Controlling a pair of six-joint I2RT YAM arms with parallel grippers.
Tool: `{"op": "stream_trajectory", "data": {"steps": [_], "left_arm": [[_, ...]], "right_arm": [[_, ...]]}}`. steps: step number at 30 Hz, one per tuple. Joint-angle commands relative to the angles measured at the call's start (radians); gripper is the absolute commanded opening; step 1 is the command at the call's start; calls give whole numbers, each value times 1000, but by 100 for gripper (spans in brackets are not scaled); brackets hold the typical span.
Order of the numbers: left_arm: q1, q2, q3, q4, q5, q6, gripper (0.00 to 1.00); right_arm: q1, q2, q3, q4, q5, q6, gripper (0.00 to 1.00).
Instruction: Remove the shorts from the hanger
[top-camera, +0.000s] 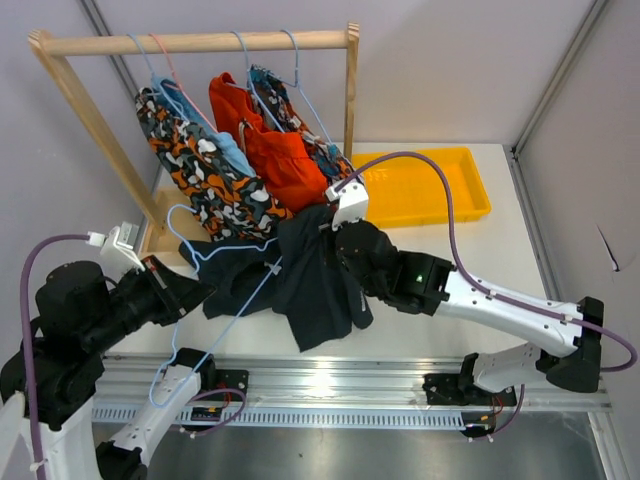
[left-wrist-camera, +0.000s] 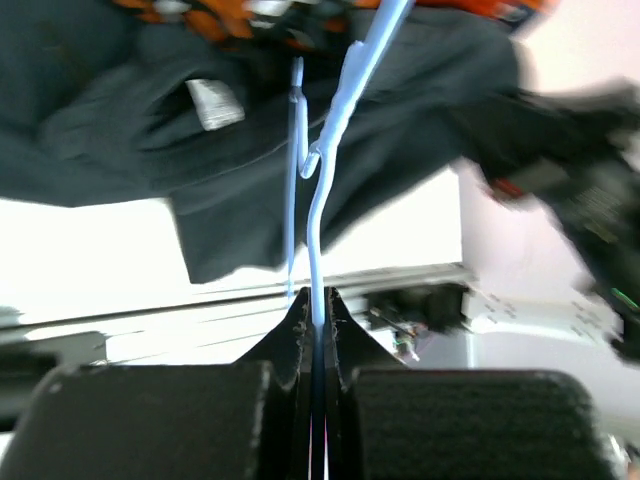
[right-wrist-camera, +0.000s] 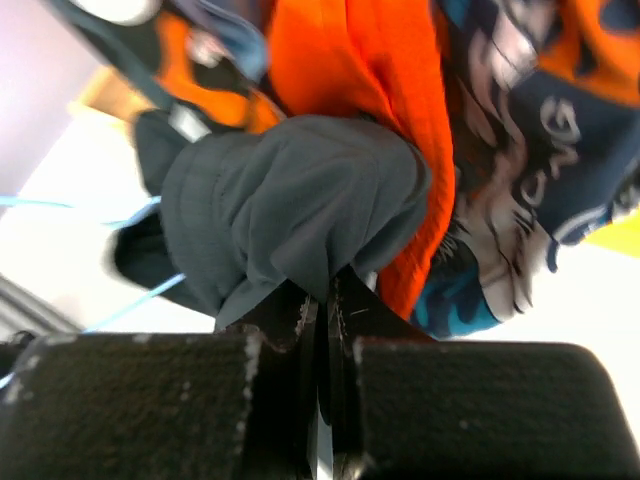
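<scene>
The dark navy-black shorts (top-camera: 300, 280) are held up over the table in the top view, with a light blue wire hanger (top-camera: 235, 300) still threaded through them. My left gripper (top-camera: 195, 290) is shut on the hanger wire (left-wrist-camera: 322, 215). My right gripper (top-camera: 335, 240) is shut on a fold of the dark shorts (right-wrist-camera: 290, 215). The camouflage shorts (top-camera: 205, 170), light blue shorts (top-camera: 232, 150), red-orange shorts (top-camera: 270, 140) and blue-orange patterned shorts (top-camera: 305, 125) hang on the wooden rack (top-camera: 200, 42).
A yellow tray (top-camera: 425, 185) sits at the back right of the table. The rack's wooden base (top-camera: 160, 225) stands just behind my left gripper. A metal rail (top-camera: 330, 385) runs along the near edge.
</scene>
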Motion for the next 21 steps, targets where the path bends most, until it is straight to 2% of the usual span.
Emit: {"op": "stream_trajectory", "data": {"steps": [1,4,6,8,9,11,12,17,21], "left_arm": [[0,14,55,-76,130,24,0],[1,-2,49,-76,21,56,0],[1,-15,41,-76,-110,65,0],[1,-17,45,-75,-222,79,0],[1,-17,53,-75,-357,90,0],[1,-11,58,-56,-462,110,0],[-4,-8,59,-49,-541,108,0],[-2,18,64,63,-655,70,0],[-2,41,58,134,-718,91,0]], "right_arm": [[-26,-46,-68,-29,-4,44,0],[21,-156,-190,-86,88,129,0],[60,-302,-229,-159,162,176,0],[115,-443,-212,-291,271,242,0],[129,-483,-176,-323,292,247,0],[140,-569,-122,-360,299,191,0],[137,-579,-80,-376,297,166,0],[132,-464,275,-427,398,-64,0],[71,-303,426,-280,400,-311,0]]}}
